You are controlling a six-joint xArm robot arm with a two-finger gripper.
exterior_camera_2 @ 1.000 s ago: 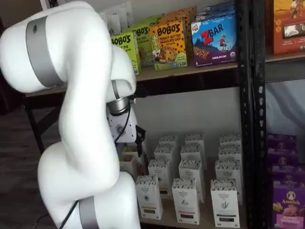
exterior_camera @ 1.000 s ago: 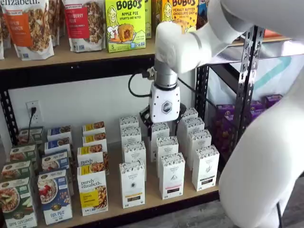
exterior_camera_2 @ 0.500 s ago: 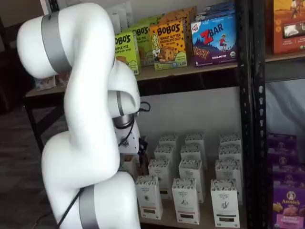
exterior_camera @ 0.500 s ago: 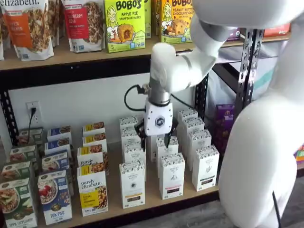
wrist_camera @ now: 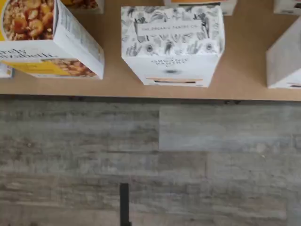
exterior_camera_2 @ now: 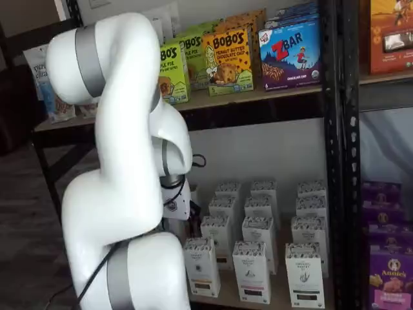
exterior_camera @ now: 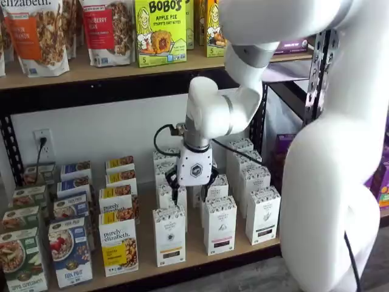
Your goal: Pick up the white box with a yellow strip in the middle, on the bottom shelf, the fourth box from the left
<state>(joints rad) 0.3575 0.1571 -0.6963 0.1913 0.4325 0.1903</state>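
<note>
The white box (exterior_camera: 169, 235) with a thin yellow-brown strip stands at the front of its row on the bottom shelf (exterior_camera: 196, 248), and also shows in a shelf view (exterior_camera_2: 202, 266). The wrist view looks down on the white box (wrist_camera: 171, 44), its speckled top and strip facing the shelf's front rail (wrist_camera: 141, 98). My gripper (exterior_camera: 193, 185) hangs just behind and above it, over the white cartons further back. Its black fingers stand apart, open, with nothing between them. In the other shelf view the arm hides the fingers.
A "purely elizabeth" box (exterior_camera: 118, 246) stands left of the white box, and like white cartons (exterior_camera: 220, 225) with black strips stand to its right. Cereal boxes (exterior_camera: 68, 250) fill the left end. Bobo's boxes (exterior_camera: 160, 31) sit on the upper shelf; a black upright (exterior_camera_2: 335, 161) is on the right.
The arm has come down and to the left, bringing the gripper toward the front of the white cartons. The fingers have stayed open.
</note>
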